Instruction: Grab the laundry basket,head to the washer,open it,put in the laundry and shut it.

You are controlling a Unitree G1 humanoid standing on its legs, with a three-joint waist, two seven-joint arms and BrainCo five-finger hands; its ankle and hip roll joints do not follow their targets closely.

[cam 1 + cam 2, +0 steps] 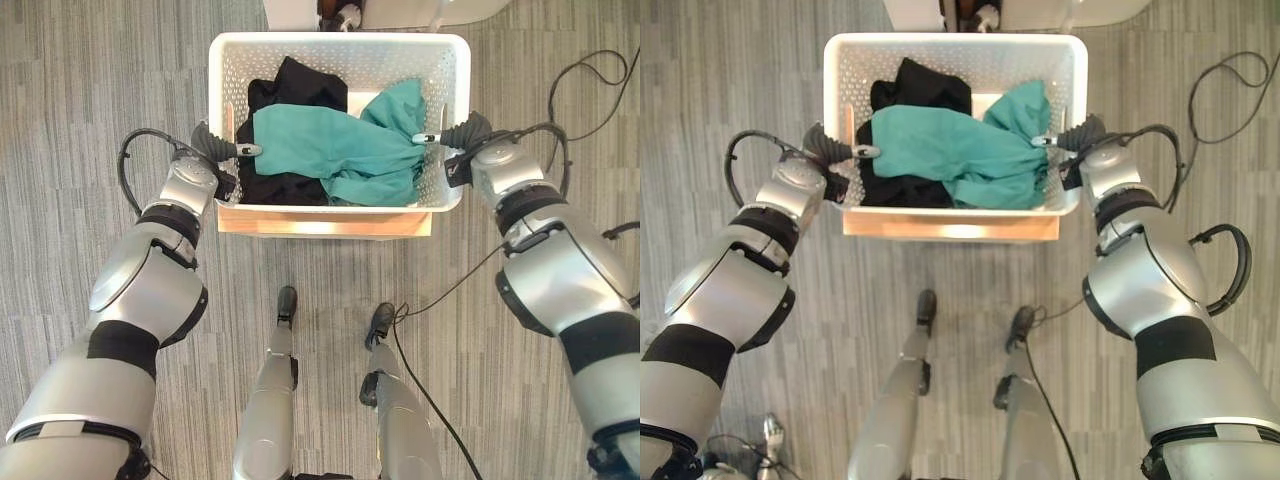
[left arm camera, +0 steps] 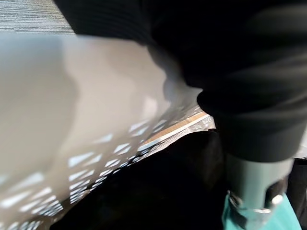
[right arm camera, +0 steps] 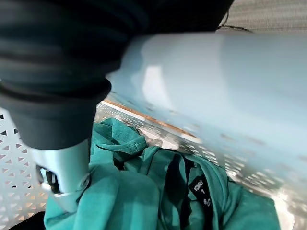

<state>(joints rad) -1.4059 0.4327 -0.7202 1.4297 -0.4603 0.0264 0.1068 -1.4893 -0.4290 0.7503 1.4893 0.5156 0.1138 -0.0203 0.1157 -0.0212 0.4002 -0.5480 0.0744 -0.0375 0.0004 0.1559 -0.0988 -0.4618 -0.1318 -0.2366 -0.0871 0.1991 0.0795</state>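
Grey striped carpet floor point(image 1: 100, 80). Left hand point(image 1: 215, 148) hooks over the left rim of the white basket point(image 1: 338, 44), thumb inside, fingers hidden outside the wall, so grip state unclear. Right hand point(image 1: 455, 135) same on the right rim. Basket sits on a wooden board point(image 1: 325, 222), holding a teal garment point(image 1: 330, 145) over black clothes point(image 1: 295, 85).

2 head eyes looking straight down, sharing the laundry basket point(image 1: 338, 50), wrist views pressed against its rim
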